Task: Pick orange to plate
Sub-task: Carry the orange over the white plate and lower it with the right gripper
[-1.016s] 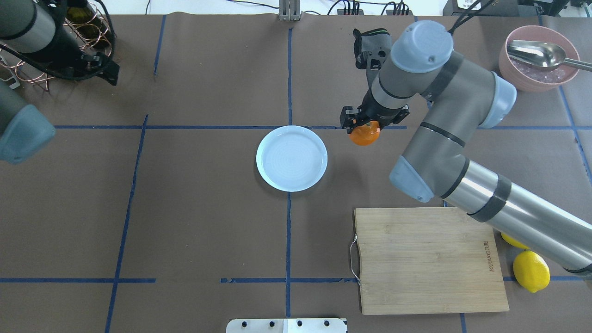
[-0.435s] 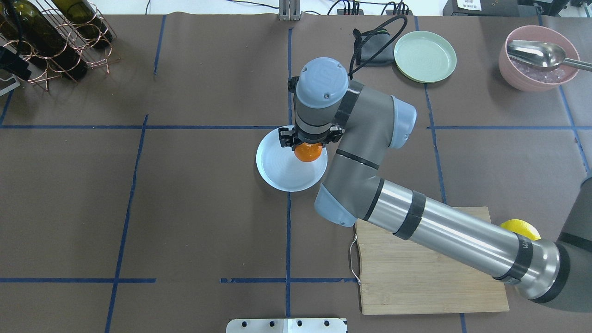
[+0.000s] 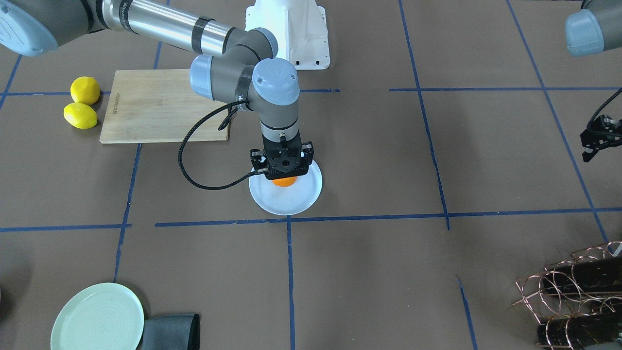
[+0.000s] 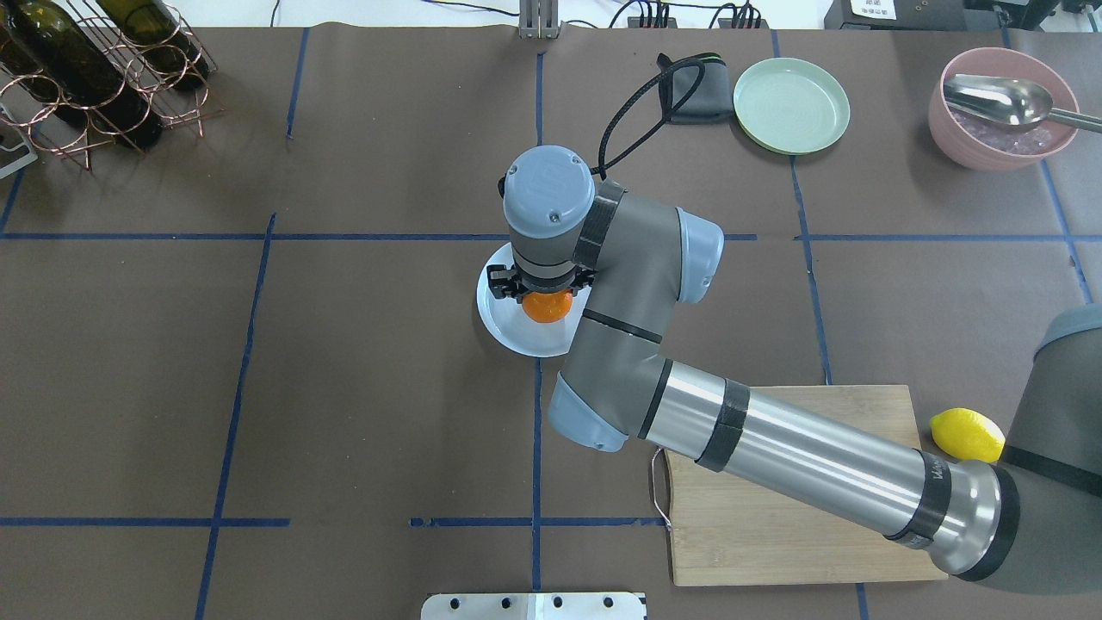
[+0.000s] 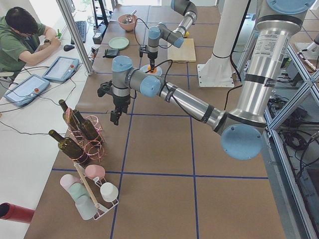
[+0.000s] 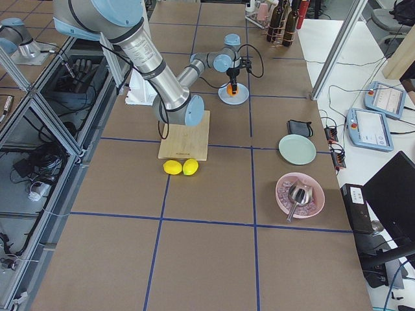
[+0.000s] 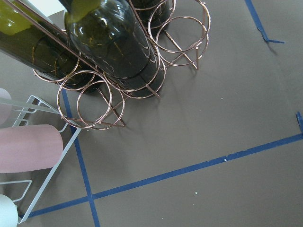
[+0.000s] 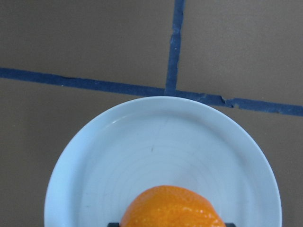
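- Far left of the plate and farther back from me, the copper wine rack (image 4: 129,86) holds dark bottles.
- My left gripper (image 3: 592,148) hangs on that same side, well apart from the plate. I cannot tell how wide its fingers stand.
- The plate (image 4: 515,337) sits at the table's middle, where the blue tape lines cross.
- My right gripper (image 3: 284,172) points straight down over the plate, fingers clamped on the orange (image 4: 548,306). The orange is inside the plate's rim; I cannot tell whether it touches the surface.
- Behind the plate and to its right lie a grey cloth (image 4: 697,90) and, just beside it, a pale green plate (image 4: 792,105).
- Nearer me, right of the plate, is the wooden cutting board (image 4: 775,534), with a lemon (image 4: 967,434) beyond its far corner.
- Farthest right of the plate, a pink bowl (image 4: 990,146) holds a metal spoon (image 4: 1003,99).
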### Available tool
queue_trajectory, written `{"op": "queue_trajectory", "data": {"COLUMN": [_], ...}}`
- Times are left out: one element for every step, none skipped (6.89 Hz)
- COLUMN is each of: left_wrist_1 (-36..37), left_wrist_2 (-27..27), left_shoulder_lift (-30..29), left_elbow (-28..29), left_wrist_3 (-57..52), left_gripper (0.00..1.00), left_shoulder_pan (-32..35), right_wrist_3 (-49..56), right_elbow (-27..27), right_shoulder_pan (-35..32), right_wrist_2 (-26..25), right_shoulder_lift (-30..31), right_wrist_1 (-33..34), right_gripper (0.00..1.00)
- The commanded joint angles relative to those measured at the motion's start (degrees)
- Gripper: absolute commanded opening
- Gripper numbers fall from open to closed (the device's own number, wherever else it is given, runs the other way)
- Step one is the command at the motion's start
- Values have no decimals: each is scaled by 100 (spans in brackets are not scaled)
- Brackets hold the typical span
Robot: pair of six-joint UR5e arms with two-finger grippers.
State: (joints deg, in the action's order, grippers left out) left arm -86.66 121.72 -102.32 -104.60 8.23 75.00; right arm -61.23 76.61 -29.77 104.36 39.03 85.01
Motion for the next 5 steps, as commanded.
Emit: {"op": "queue_trajectory", "data": {"left_wrist_1": [0,0,0,-9,-9], "left_wrist_2": [-7,-8,-8,-8,-16], "left_shoulder_lift": [19,28,28,28,28], "left_elbow": [1,1,1,1,1], "left_wrist_3": [-15,-23,-24,-24,-24], "left_gripper": [100,100,100,100,100], "left_shoulder_pan": [32,41,41,41,41], "right_wrist_3": [15,6,-3,-3,-3], "right_elbow": [-120,-120,-111,-76,-6], "right_shoulder_pan": [50,41,24,-89,-212], "right_wrist_2": [-195,-205,-205,-153,13], "right_shoulder_lift": [-10,-27,-62,-123,-132], "right_wrist_1": [-19,-28,-37,-228,-221], "right_gripper": [79,100,100,100,100]}}
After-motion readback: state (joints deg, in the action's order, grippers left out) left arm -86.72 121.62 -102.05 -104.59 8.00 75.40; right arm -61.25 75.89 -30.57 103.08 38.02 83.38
